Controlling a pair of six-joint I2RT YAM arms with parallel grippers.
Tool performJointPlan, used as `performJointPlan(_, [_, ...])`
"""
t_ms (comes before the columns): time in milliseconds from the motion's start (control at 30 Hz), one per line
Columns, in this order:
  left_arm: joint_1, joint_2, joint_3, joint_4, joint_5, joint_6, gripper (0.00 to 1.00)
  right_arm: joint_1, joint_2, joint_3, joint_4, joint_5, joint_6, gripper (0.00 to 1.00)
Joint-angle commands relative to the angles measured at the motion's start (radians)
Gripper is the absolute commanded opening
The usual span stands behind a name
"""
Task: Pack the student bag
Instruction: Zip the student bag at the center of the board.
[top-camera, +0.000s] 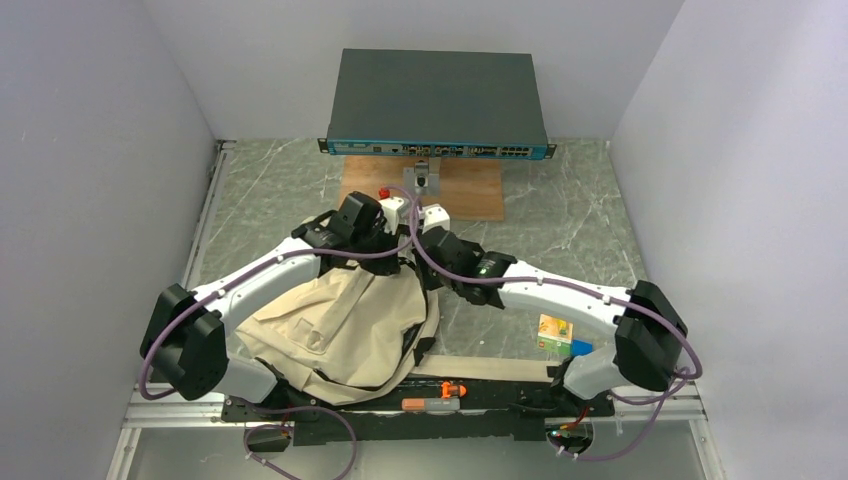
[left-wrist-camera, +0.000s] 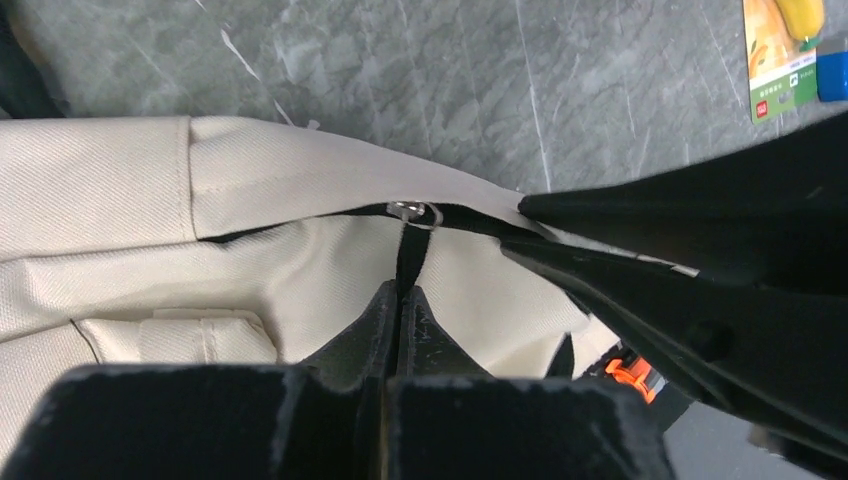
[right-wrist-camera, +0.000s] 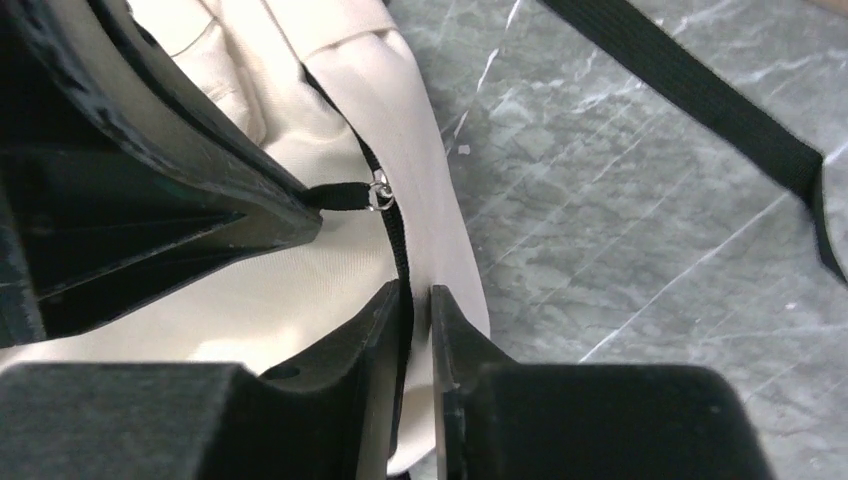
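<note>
The beige student bag (top-camera: 335, 325) lies on the table between my arms. Both grippers meet at its far edge. In the left wrist view my left gripper (left-wrist-camera: 402, 292) is shut on the black zipper pull tab (left-wrist-camera: 408, 250), which hangs from a silver ring (left-wrist-camera: 415, 212) on the black zipper line. In the right wrist view my right gripper (right-wrist-camera: 415, 292) is shut on the bag's edge at the black zipper tape (right-wrist-camera: 398, 250), just beside the same pull (right-wrist-camera: 345, 196). The bag's beige cloth (right-wrist-camera: 300, 290) fills the left of that view.
A grey network switch (top-camera: 437, 104) stands at the back on a wooden board (top-camera: 470, 190). A small juice carton (top-camera: 556, 333) and a blue item (top-camera: 581, 348) lie at the right. An orange-tipped tool (top-camera: 435, 400) lies at the near edge. A black strap (right-wrist-camera: 700, 90) crosses the marble table.
</note>
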Motion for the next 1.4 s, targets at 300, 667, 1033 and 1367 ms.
performJointPlan(300, [-0.079, -0.047, -0.024, 0.051, 0.056, -0.035, 0.0, -0.162, -0.058, 0.045, 0.006, -0.43, -0.107, 0.39])
performJointPlan(667, [-0.165, -0.203, -0.226, 0.195, -0.057, -0.208, 0.0, -0.246, 0.016, 0.166, -0.137, -0.425, 0.096, 0.57])
performJointPlan(1033, [-0.217, -0.368, -0.427, 0.386, -0.219, -0.282, 0.0, -0.238, 0.259, 0.463, -0.314, -0.509, -0.003, 0.58])
performJointPlan(1367, [-0.298, -0.381, -0.446, 0.454, -0.292, -0.293, 0.0, -0.157, 0.357, 0.478, -0.325, -0.39, -0.074, 0.5])
